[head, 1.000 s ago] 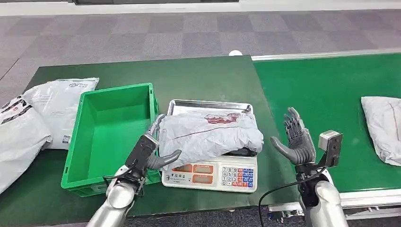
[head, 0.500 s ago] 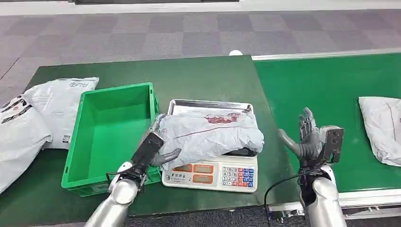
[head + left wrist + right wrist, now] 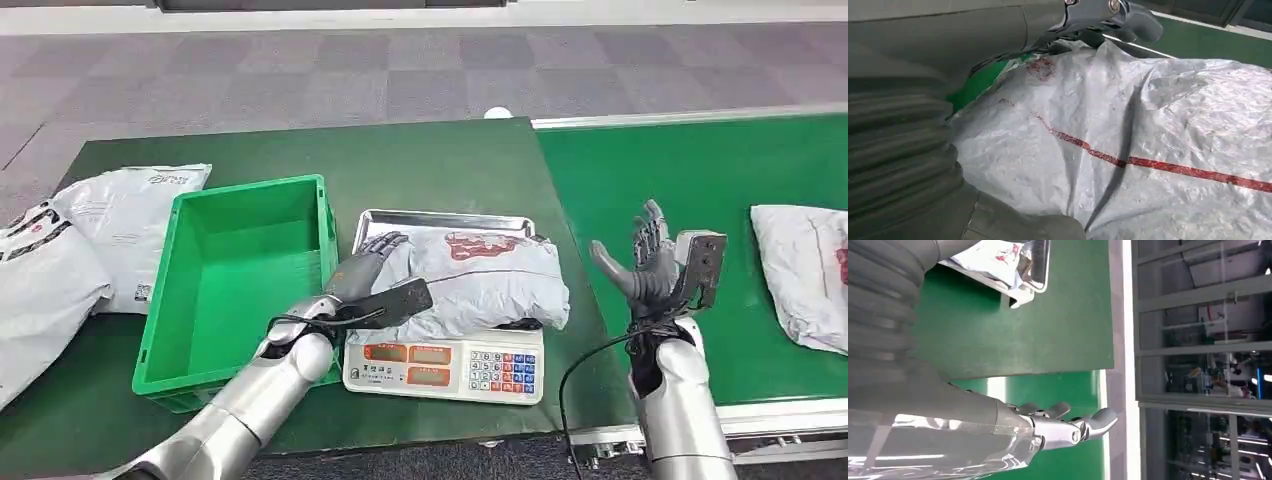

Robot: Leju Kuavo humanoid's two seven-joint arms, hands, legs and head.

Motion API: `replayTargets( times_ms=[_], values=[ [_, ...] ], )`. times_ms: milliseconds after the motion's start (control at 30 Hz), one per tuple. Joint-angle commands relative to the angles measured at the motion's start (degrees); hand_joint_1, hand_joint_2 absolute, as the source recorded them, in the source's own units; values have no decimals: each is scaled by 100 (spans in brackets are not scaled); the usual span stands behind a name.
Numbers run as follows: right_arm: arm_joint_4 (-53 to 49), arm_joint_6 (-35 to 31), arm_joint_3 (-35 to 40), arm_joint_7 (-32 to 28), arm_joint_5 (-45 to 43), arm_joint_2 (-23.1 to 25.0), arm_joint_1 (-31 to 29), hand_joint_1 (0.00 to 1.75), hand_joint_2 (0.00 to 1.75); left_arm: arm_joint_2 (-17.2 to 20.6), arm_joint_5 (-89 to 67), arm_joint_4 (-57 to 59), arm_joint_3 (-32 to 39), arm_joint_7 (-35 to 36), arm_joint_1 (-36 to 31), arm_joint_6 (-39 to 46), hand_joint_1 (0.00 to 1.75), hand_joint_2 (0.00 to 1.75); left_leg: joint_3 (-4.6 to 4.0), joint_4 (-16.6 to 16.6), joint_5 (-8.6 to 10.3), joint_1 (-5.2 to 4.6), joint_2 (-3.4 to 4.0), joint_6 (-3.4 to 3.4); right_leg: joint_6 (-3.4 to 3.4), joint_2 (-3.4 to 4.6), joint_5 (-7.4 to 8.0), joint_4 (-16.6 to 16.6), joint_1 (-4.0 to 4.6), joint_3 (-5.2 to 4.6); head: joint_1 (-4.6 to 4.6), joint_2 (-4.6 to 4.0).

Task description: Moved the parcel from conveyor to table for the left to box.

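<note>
Head view: the crinkled grey plastic mailer parcel with a red stripe (image 3: 480, 280) lies on the steel-trayed weighing scale (image 3: 445, 365). The left hand (image 3: 372, 272) rests on its near-left end, fingers draped over it; whether it grips I cannot tell. The right hand (image 3: 640, 268) hangs spread and empty beside the scale.

Left wrist view: the film looks soft, light, slippery; bunching the near end seems best.

Right wrist view: fingers (image 3: 1063, 427) extended, holding nothing.

Parcel (image 3: 490, 280) sat on the scale (image 3: 450, 365) mid-bench, bin (image 3: 235, 280) just left of it, more bags (image 3: 120, 235) far left, conveyor (image 3: 700, 190) to the right.
</note>
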Motion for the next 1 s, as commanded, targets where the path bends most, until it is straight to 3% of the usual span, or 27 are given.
replayTargets(
  times_ms=[33,167,200,233,333,467,600,667,1000],
  values=[
    [674,174,231,-101,-5,-36,-606,0,175,-116,-1326,1789,-1564,64,-912,-755,0,175,-29,-3,22,-2,24,14,-12,11,28,-7,2,-32,0,0],
    [645,210,469,-114,-8,-1,-660,0,175,-210,-1628,2161,-1743,106,-914,-961,0,175,-18,-24,38,-6,37,17,-13,23,49,-24,-2,-23,0,-2],
    [631,214,490,-117,-19,9,-662,0,175,-204,-1601,2184,-1708,-10,-880,-1003,59,175,-9,-17,28,-3,33,14,-9,21,41,-17,0,-8,0,0],
    [623,215,500,-118,-20,9,-664,0,175,-195,-1587,2195,-1689,-60,-861,-1023,175,175,-16,-25,36,-4,41,16,-12,27,52,-26,0,-12,2,-2],
    [617,225,522,-113,-95,-68,-599,0,175,-142,-1607,2096,-1578,-295,-780,-832,175,175,-27,-11,20,-5,24,9,-7,15,29,-4,-3,19,0,-2],
    [785,342,539,-143,-295,-127,-585,0,175,-114,-1520,1908,-1501,-739,-829,-969,175,175,-55,-31,48,-4,35,16,-15,19,59,-26,0,-16,0,-2],
    [781,353,567,-142,-325,-141,-581,0,175,-96,-1503,1795,-1522,-939,-849,-1124,175,175,-44,-28,40,-1,38,16,-14,23,55,-28,3,-5,0,0],
    [830,368,589,-122,-361,-133,-623,0,175,-72,-1481,1692,-1616,-1278,-887,-1503,175,175,24,-11,21,-3,18,5,-8,11,25,-6,-1,22,0,0],
    [645,387,528,-94,-394,-153,-446,0,175,6,-1461,1417,-1851,-1628,-980,-1916,175,175,9,-30,41,-5,24,12,-14,12,48,-25,-1,5,0,0]
  ],
)
